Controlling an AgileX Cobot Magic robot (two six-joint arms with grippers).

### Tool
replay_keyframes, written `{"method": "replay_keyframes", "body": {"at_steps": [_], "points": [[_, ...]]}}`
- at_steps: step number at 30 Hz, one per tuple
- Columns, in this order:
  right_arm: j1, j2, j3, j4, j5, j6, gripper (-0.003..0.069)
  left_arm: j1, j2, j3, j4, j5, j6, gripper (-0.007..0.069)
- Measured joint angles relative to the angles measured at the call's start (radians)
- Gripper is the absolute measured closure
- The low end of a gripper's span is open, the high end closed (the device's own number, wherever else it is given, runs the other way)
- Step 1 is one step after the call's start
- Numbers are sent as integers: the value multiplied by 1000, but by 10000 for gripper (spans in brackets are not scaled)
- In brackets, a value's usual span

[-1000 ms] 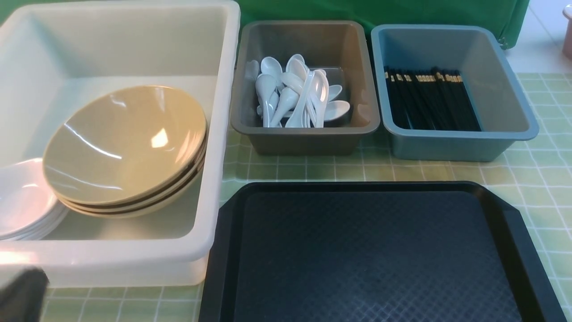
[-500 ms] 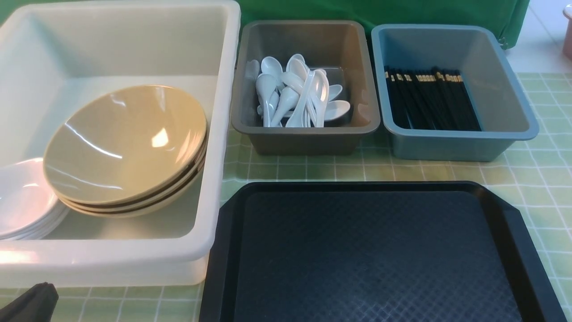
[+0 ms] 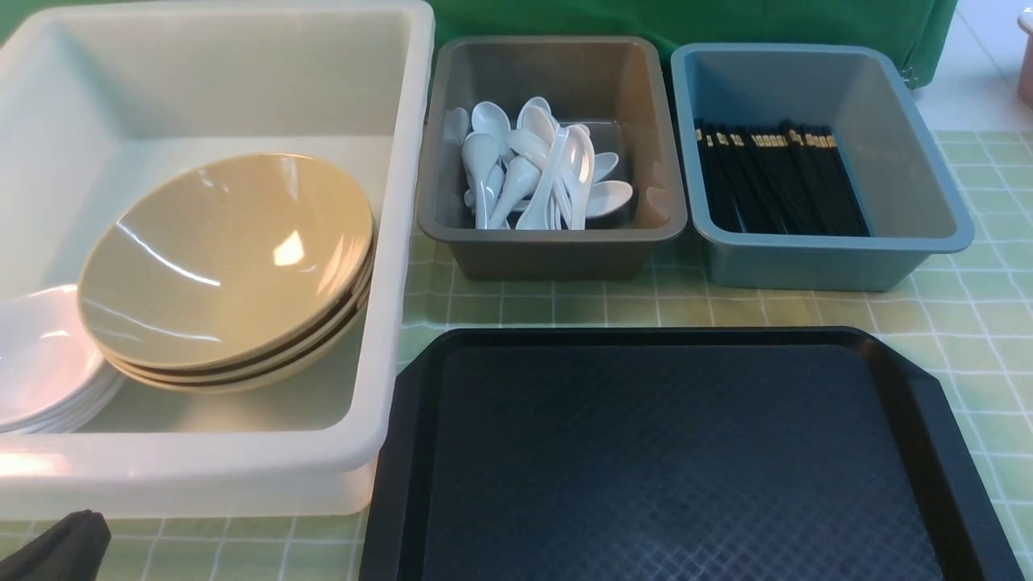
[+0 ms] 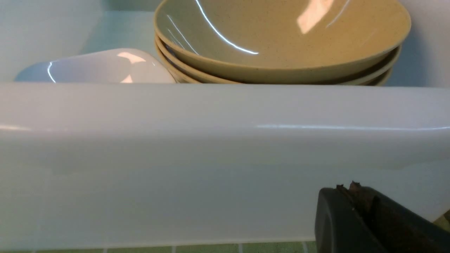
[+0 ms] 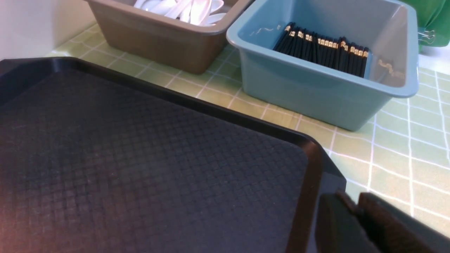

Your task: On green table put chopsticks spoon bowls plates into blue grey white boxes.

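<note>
No readable text, logos or labels on anything in view.

Green table (image 3: pixel 952 323): pale green cloth, thin white grid lines.

White box (image 3: pixel 395 242): large, translucent plastic, rolled rim, at the robot's left. Inside it sits a stack of 3 bowls (image 3: pixel 226 258), glossy tan-olive, wide, shallow and round. The stack leans, its left side propped on a stack of plates (image 3: pixel 40 363), small glossy white dishes at the box's near left corner.

Grey box (image 3: pixel 557 242): brownish-grey plastic, middle rear. It holds a loose pile of spoons (image 3: pixel 533 165), glossy white, deep oval scoops.

Blue box (image 3: pixel 807 258): blue-grey plastic, right rear, just beside the grey box. It holds chopsticks (image 3: pixel 779 181), thin black sticks lying side by side, gold bands at the far ends.

Black tray (image 3: pixel 670 452): flat, diamond-textured surface, raised rim, clipped corners, in front of the 2 small boxes, nothing on it.

Left gripper (image 4: pixel 355 196): black, worn brown pads, fingers pressed together, holding nothing, low by the outer near wall of the white box.

Right gripper (image 5: pixel 355 207): black, over the tray's near right corner. Fingers look nearly together with nothing between them, but I cannot tell whether they are fully closed.
</note>
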State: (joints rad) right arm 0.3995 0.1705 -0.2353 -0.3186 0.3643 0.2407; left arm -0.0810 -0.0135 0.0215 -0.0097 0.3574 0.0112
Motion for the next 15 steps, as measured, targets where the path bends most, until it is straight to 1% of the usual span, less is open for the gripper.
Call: {"method": "replay_keyframes", "body": {"at_steps": [4, 6, 7, 10, 11, 12, 15], "points": [[-8, -7, 0, 0, 0, 0, 568, 0, 0, 0, 0, 0, 0, 626], [-56, -28, 0, 0, 1, 0, 565, 0, 0, 0, 0, 0, 0, 626], [-62, -32, 0, 0, 1, 0, 565, 0, 0, 0, 0, 0, 0, 626], [-194, -56, 0, 0, 3, 0, 559, 0, 0, 0, 0, 0, 0, 626], [-201, -56, 0, 0, 4, 0, 559, 0, 0, 0, 0, 0, 0, 626], [-248, -59, 0, 0, 10, 0, 559, 0, 0, 0, 0, 0, 0, 626], [-333, -59, 0, 0, 21, 0, 558, 0, 0, 0, 0, 0, 0, 626]]}}
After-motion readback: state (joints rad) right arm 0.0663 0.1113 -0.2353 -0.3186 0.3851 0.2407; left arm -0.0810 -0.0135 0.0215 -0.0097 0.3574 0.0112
